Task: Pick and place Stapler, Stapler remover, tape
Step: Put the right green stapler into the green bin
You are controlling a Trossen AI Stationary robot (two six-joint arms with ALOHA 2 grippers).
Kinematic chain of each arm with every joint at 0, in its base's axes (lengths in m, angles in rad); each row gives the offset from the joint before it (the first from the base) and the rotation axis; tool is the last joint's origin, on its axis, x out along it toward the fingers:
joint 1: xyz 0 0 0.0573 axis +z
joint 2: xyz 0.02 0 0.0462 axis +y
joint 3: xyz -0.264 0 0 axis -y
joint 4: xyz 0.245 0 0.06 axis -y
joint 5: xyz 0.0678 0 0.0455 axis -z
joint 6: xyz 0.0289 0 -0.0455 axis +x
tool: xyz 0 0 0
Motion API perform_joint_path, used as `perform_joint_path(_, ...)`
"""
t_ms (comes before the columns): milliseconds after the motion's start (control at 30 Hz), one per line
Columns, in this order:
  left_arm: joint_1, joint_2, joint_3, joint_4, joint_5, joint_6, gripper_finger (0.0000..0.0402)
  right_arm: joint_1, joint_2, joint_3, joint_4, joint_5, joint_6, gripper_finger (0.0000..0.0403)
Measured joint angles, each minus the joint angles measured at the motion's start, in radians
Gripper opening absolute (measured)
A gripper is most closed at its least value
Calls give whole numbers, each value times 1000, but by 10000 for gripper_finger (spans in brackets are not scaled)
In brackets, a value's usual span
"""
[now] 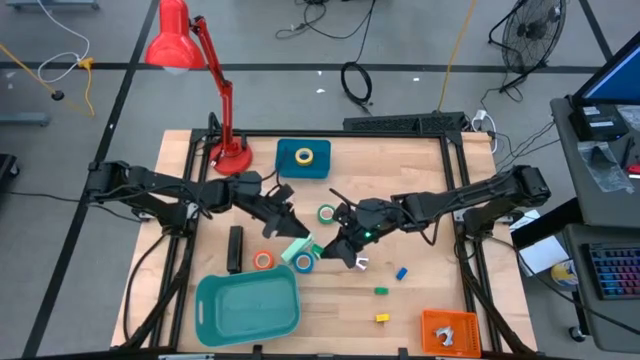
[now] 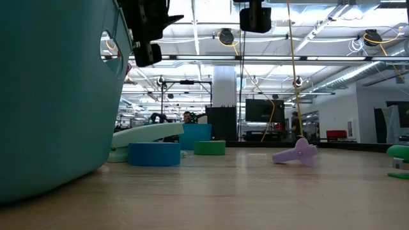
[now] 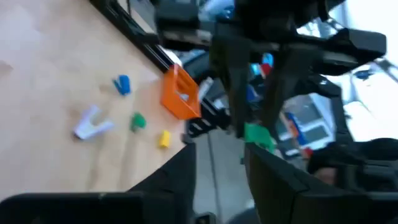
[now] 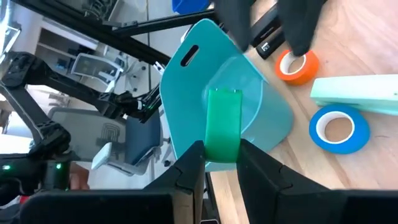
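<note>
- Progress, as I judge it: little is done — the teal plastic bin (image 1: 248, 305) at the near edge of the wooden table (image 1: 420, 200) looks empty from above, so nearly every item is left to place, assuming that bin is where they go.
- The right gripper (image 4: 216, 149) is clamped on a green ring-shaped tape roll (image 4: 222, 132), held edge-on above the middle of the table with the bin ahead of it.
- The left gripper (image 3: 219, 163) hovers over the table centre with its fingers parted and nothing between them.
- The long narrow black stapler (image 1: 235, 248) lies flat just beyond the bin, untouched; the orange tape roll (image 1: 263, 260) sits just beside it.
- The blue tape roll (image 4: 339, 129) rests against a mint-green block-shaped stapler (image 4: 356, 94) (both close to the bin's far corner).
- The yellow tape roll (image 1: 304, 156) sits in a blue tray (image 1: 288, 168) at the far side, and another green roll (image 1: 327, 213) lies mid-table.
- The lilac staple remover (image 2: 296, 153) lies loose right of centre.
- Clutter: small coloured cubes (image 1: 382, 291), an orange container (image 1: 447, 330), a red desk lamp (image 1: 205, 70) — none blocks the bin, though the two arms crowd each other at the centre.
</note>
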Motion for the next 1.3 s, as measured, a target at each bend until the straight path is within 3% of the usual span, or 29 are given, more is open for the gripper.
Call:
perform_joint_path(167, -14, 0, 0, 11, 20, -60, 215, 0, 0, 0, 0, 0, 0, 68)
perform_joint_path(300, -28, 0, 0, 10, -30, -63, 240, 0, 0, -1, 0, 1, 0, 68)
perform_joint_path(733, -76, 0, 39, 49, -82, -18, 190, -19, 1, -1, 0, 8, 0, 68)
perform_joint_path(1300, -93, 0, 39, -41, -170, 2, 200, -23, 2, -2, 0, 10, -6, 68)
